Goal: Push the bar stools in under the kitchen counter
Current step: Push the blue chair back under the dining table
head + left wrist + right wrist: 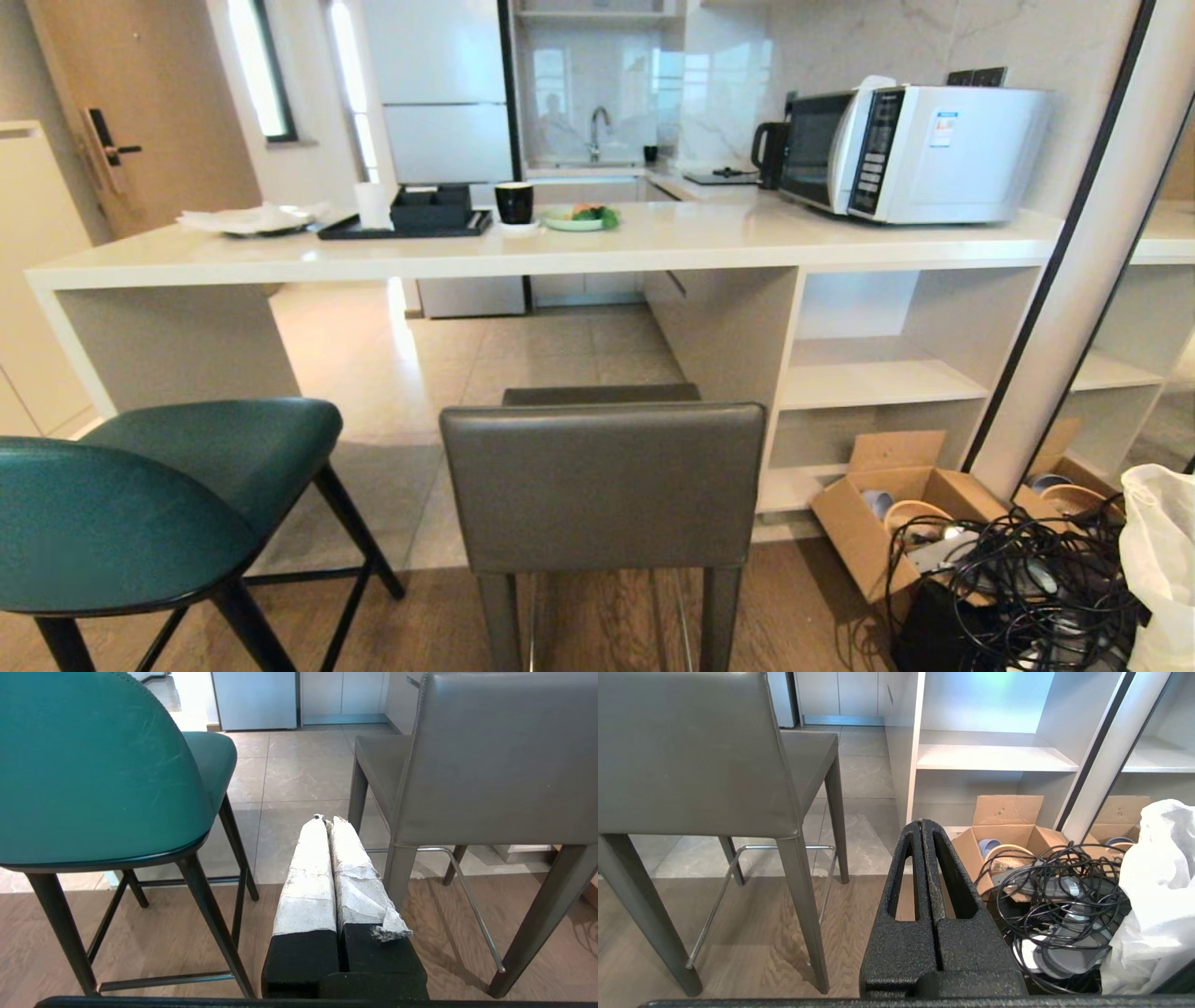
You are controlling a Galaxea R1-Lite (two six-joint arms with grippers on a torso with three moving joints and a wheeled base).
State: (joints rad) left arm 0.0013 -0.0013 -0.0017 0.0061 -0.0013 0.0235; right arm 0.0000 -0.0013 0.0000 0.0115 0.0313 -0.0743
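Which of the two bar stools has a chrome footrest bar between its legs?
The dark grey stool, with the square back, standing right of the teal stool. A shiny metal footrest runs between its grey legs; the teal one has only thin black rungs.

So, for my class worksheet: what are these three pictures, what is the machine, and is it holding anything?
They come from one wheeled robot with two arms. The wide picture is from a camera on its head, looking at the counter with two stools before it: a teal stool and a grey stool, neither yet pushed under. On the counter sit a microwave, a black tray, a black cup and a plate of food. The other two pictures come from cameras on the wrists. The left hand, its fingers wrapped in white tape, points between the stools. The right hand points between the grey stool and a box beside tangled cables. Both hands are shut and hold nothing.
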